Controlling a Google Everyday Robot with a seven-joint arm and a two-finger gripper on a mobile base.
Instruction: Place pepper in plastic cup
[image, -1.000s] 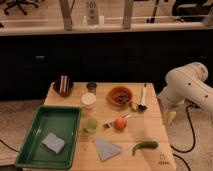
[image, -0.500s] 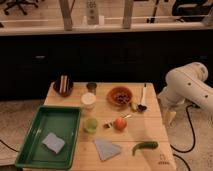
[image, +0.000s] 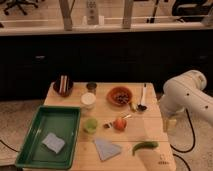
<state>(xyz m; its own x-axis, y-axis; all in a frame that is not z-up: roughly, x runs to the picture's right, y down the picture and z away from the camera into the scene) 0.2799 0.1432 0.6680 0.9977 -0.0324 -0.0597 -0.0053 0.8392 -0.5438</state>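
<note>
Arm starting to move across the last second: task just begun. Light wooden table (image: 150, 132) as anchor. White robot arm (image: 187, 97) moving slowly beyond the table's right edge, claw (image: 170, 122) well above table height beside that edge, probably spread apart and empty, though poorly seen. Small translucent light-green plastic cup (image: 90, 125) left of the table's centre. Slim curved dark green pepper (image: 145, 146) flat near the table's front right corner, ungrasped.

- The pepper (image: 145, 147) is slim, curved and dark green. It lies flat near the 5 o'clock corner of the tabletop (image: 150, 125), its length running from 9 to 3 o'clock, touching nothing.
- The plastic cup (image: 90, 125) is short and translucent light green. It stands upright, mouth up, toward the tabletop's 8 o'clock.
- The pepper lies at the cup's 4 o'clock, well apart.
</note>
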